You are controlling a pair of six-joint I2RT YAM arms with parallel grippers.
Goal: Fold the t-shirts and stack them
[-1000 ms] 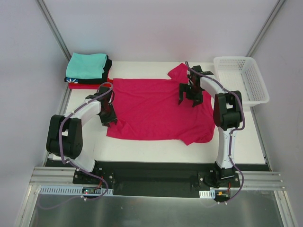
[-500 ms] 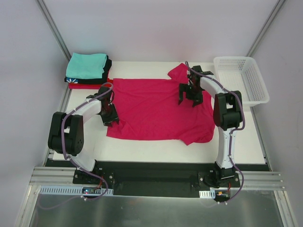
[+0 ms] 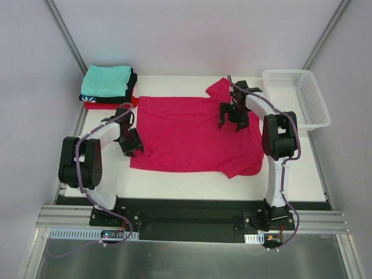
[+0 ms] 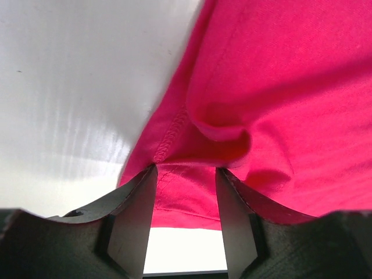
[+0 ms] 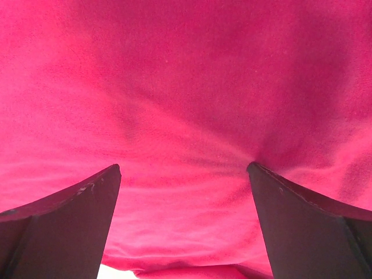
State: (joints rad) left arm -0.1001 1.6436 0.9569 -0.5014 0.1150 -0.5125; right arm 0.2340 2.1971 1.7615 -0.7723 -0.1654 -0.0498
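Left gripper (image 3: 130, 145) releasing the hem.
Jaws widened to about half, nothing clamped; crimson-pink t-shirt (image 3: 192, 136) lies spread flat between both arms. Right gripper (image 3: 232, 123) unmoved, wide open, empty, over its far shoulder. Looks ready for folding.

No readable text, brand, label or number. Nothing legible on crimson-pink t-shirt (image 3: 197, 133) between or below either jaws, on folded stack (image 3: 107, 81), or on basket (image 3: 286, 72).
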